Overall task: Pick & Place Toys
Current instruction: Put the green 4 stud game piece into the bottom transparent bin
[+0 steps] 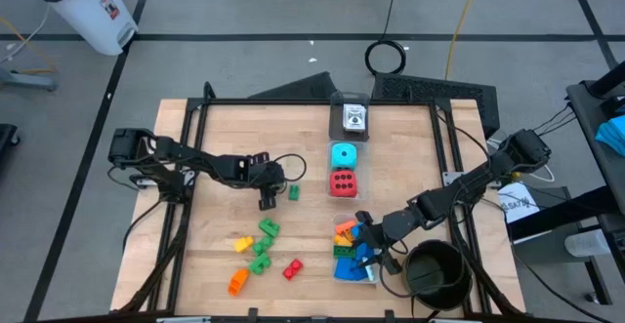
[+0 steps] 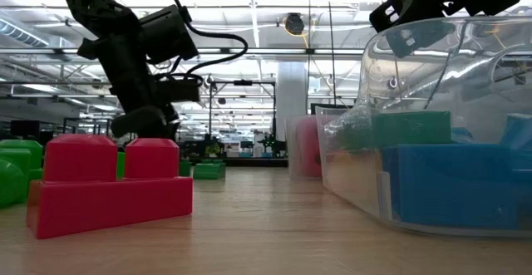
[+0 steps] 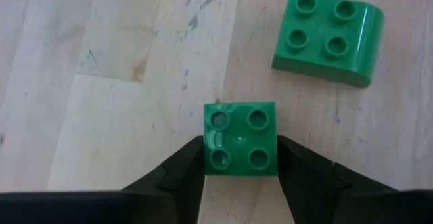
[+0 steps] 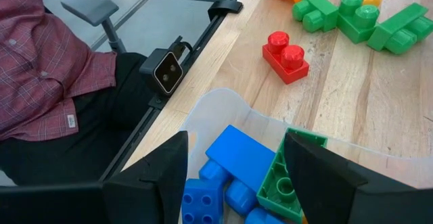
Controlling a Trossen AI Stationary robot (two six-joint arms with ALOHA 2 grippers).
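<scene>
A green brick (image 3: 240, 139) sits between black fingers (image 3: 177, 170) on the pale wooden table (image 1: 215, 221). Near the front edge lie a red brick (image 1: 292, 268), an orange brick (image 1: 238, 282) and a yellow brick (image 1: 243, 245). The cyan die (image 1: 343, 154) and red die (image 1: 342, 182) carry black dots.

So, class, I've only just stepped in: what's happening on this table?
A two-armed robot is sorting toy bricks. The left gripper has its fingers on either side of a small green brick on the wooden table; another green brick lies nearby. The right gripper, open and empty, hovers over a clear box already holding blue and green bricks. More bricks lie loose.
</scene>
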